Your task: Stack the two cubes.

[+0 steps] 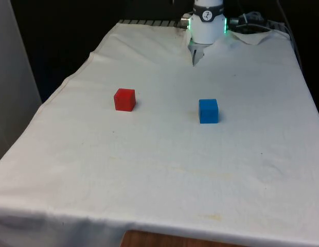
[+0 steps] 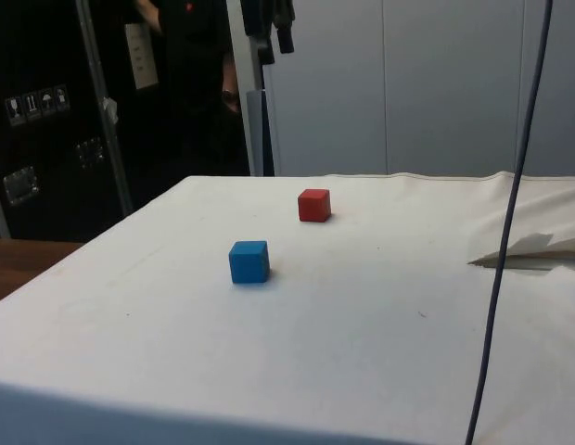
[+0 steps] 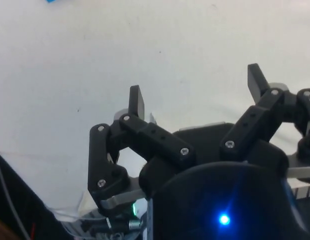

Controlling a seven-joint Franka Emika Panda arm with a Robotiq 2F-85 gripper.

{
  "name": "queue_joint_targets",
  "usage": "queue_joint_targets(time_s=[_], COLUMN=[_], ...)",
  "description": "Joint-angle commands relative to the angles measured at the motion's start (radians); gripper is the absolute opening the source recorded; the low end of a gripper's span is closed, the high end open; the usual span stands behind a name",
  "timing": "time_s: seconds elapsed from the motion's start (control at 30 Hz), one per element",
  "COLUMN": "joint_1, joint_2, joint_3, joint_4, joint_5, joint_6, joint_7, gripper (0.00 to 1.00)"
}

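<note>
White-clothed counter, two cubes apart.
Red cube and blue cube sit separately; hand hangs open, empty.

This is a robotics lab or test room. A table draped in a plain white cloth stands before black curtains; dark cabinets bearing stickers line one side, pale wall panels stand behind, and a cable hangs down.
</note>
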Motion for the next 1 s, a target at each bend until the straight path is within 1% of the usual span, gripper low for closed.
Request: queue_joint_targets(time_s=[0.0, 0.23, 0.27, 0.3, 0.33, 0.47, 0.53, 0.57, 0.6, 0.73, 0.77, 0.8, 0.83, 0.97], joint_1=[-0.004, -0.008, -0.009, -0.007, -0.010, -0.011, -0.014, -0.010, -0.013, -0.012, -0.013, -0.011, -0.014, -0.010], joint_2=[-0.006, -0.014, -0.017, -0.010, -0.018, -0.026, -0.032, -0.025, -0.032, -0.026, -0.022, -0.025, -0.020, -0.014], joint_3=[-0.005, -0.030, -0.037, -0.036, -0.040, -0.056, -0.069, -0.070, -0.074, -0.087, -0.092, -0.089, -0.094, -0.097], joint_4=[-0.017, -0.064, -0.079, -0.069, -0.087, -0.123, -0.151, -0.144, -0.158, -0.182, -0.194, -0.187, -0.199, -0.216], joint_5=[-0.002, 0.003, 0.004, 0.001, 0.005, 0.011, 0.016, 0.008, 0.017, 0.021, 0.022, 0.013, 0.023, 0.031], joint_6=[0.030, 0.103, 0.124, 0.108, 0.134, 0.176, 0.210, 0.198, 0.220, 0.266, 0.289, 0.269, 0.299, 0.339], joint_7=[-0.008, -0.030, -0.036, -0.030, -0.039, -0.054, -0.069, -0.061, -0.073, -0.083, -0.088, -0.077, -0.090, -0.090], gripper=[1.00, 1.00, 1.00, 1.00, 1.00, 1.00, 1.00, 1.00, 1.00, 1.00, 1.00, 1.00, 1.00, 1.00])
